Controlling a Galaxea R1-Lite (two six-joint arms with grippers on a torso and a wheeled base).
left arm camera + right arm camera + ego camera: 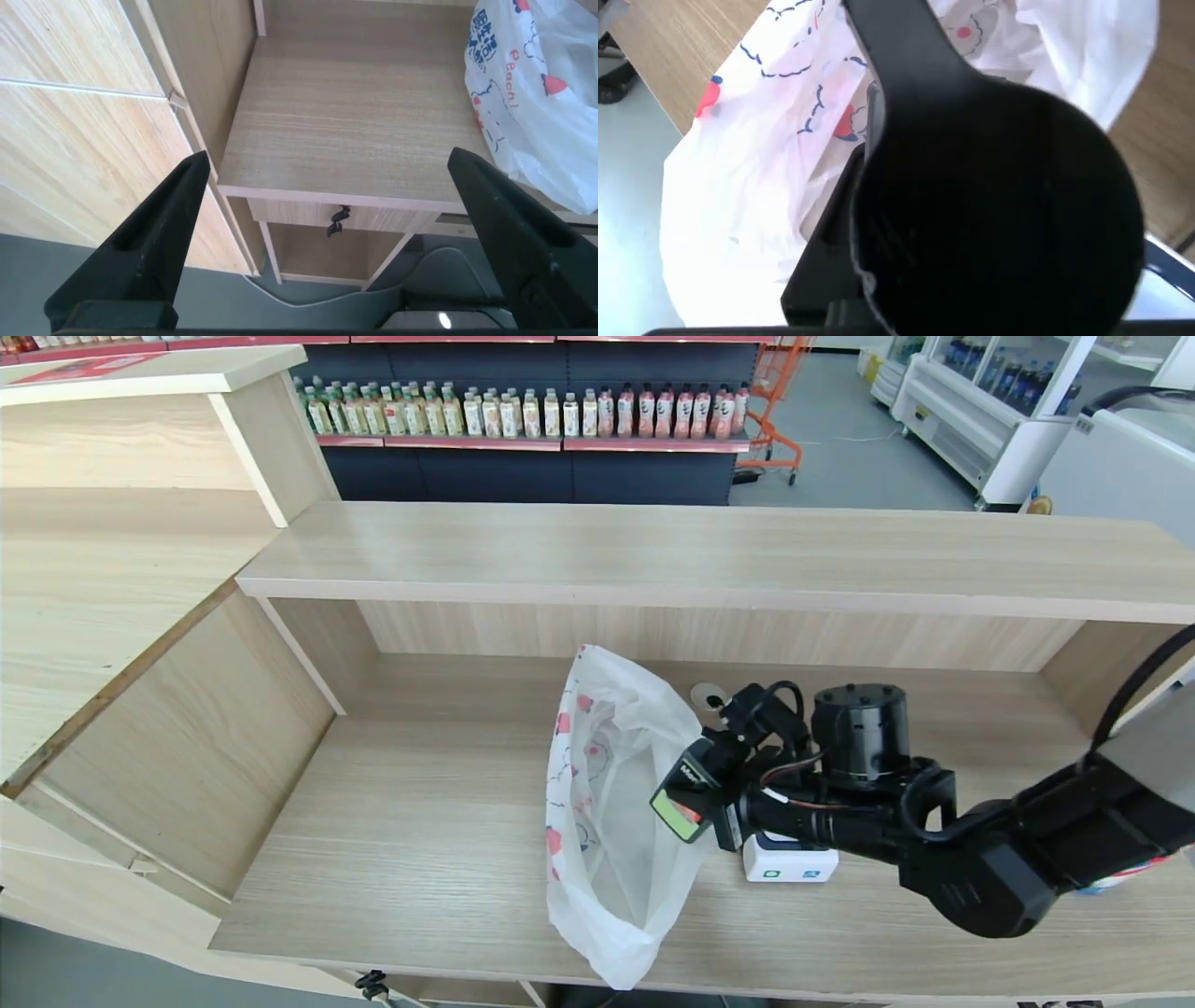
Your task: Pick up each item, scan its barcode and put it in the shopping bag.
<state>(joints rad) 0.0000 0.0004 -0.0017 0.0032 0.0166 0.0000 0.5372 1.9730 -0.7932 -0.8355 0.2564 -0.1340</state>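
1. Setting: a wooden counter (420, 821) has a raised ledge behind it and a round cable hole (709, 695) at the back. Beyond it stand a shelf of bottles (523, 413), an orange cart (780, 392) and a white freezer (990, 420).
2. Task items: the shopping bag (607, 784) sits mid-counter with its mouth gaping. A white scanner (789, 863) rests on the counter just to the right of the bag, and the right arm above it partly hides it.
3. Right gripper (714, 786): it is at the bag's right rim, clamped on a small dark box (680, 807). The box overlaps the rim, and whether it is already inside the mouth cannot be told. In the right wrist view a dark rounded mass blocks much of the frame, with the bag's printed plastic (766, 140) below it.
4. Left gripper (327, 163): its fingers (168, 219) are spread wide with nothing between them. It hangs off the counter's front edge, to the left of the bag (533, 84). A small black key (336, 221) dangles under that edge.
5. Labels: the box shows a green and red face and white lettering too small to read. The scanner carries one green and one blue mark. The bag bears blue lettering and red and blue cartoon prints.
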